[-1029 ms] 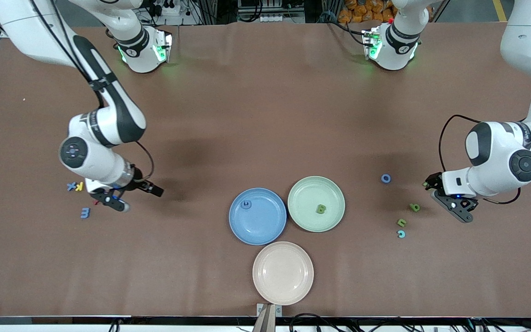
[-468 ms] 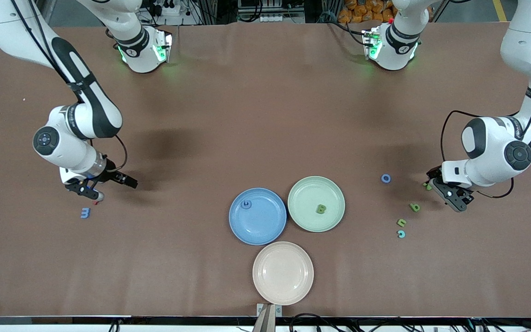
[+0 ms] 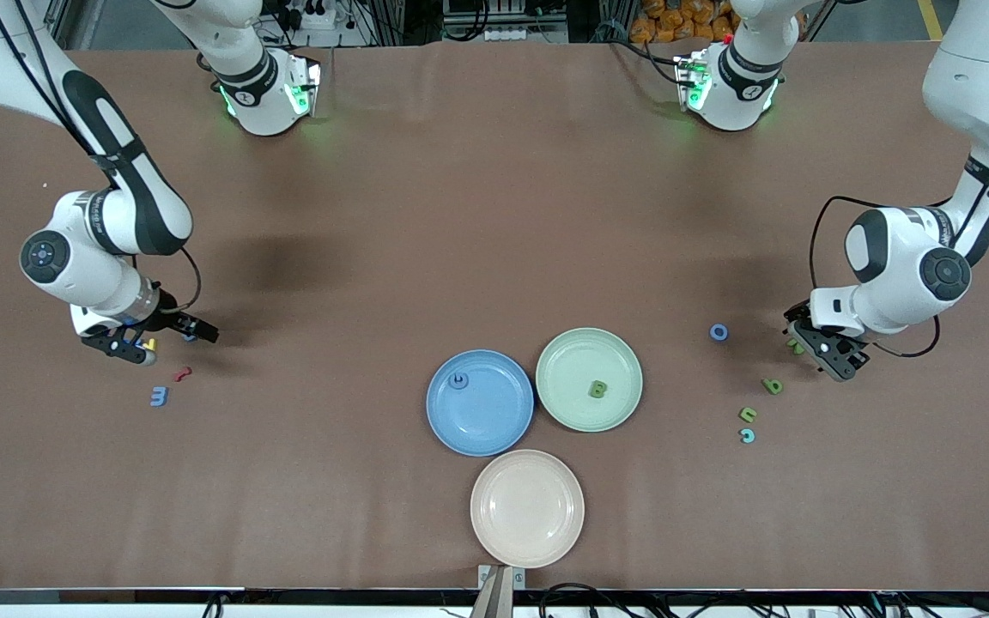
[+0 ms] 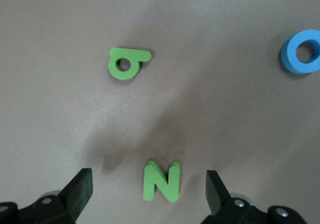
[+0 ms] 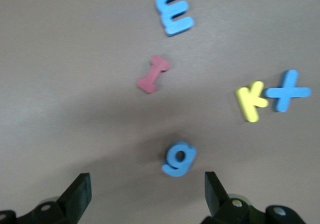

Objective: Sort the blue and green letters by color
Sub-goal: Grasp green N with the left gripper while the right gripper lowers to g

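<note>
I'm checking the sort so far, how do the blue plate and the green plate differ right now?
The blue plate holds a small blue piece near its rim; the green plate holds a green B near its middle. The blue plate lies toward the right arm's end and slightly nearer the front camera. Both are round, touching, each holding one matching piece.

Three plates (image 3: 527,549) – yellow K (image 5: 251,100), red squiggle (image 5: 153,74) apart
</note>
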You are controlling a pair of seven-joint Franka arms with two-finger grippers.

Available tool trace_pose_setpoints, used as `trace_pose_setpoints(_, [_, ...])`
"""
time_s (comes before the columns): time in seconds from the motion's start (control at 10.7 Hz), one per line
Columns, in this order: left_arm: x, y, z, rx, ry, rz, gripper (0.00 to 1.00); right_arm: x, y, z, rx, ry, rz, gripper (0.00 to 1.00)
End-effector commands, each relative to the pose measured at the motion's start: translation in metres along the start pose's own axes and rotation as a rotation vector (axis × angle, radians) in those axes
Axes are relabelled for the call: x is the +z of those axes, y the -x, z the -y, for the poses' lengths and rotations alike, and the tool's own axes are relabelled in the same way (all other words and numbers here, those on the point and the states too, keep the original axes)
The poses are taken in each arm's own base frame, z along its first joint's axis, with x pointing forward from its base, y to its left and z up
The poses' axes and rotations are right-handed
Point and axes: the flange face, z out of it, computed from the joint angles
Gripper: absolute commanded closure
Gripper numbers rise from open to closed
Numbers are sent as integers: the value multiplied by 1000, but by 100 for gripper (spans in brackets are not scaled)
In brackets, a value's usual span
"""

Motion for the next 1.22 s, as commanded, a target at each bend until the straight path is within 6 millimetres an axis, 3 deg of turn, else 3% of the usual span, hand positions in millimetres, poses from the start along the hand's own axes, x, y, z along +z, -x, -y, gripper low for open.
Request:
trace_pose_setpoints(0.0, [1, 19, -10, -5, -31, -8, 0, 7, 6, -8, 12, 1, -6, 0])
trace_pose_setpoints(0.09, [2, 20, -10, -13, -33, -10, 25, 12, 5, -11, 67, -7, -8, 0])
trace_pose_setpoints(0.28, [6, 25, -7, -28, -36, -10, 100, 17, 3, -16, 108, -22, -24, 0])
trace_pose_setpoints(0.75, [-3, 14, -9, -87, -48, -14, 100, 35, 5, -21, 165, -32, -9, 0])
trace_pose_setpoints(0.84, [-17, 2, -11, -146, -49, -6, 100, 35, 5, -21, 161, -32, -9, 0])
trace_pose_setpoints(1.12, [-61, -60, -23, -351, -10, 75, 100, 34, 3, -23, 141, -24, -15, 0])
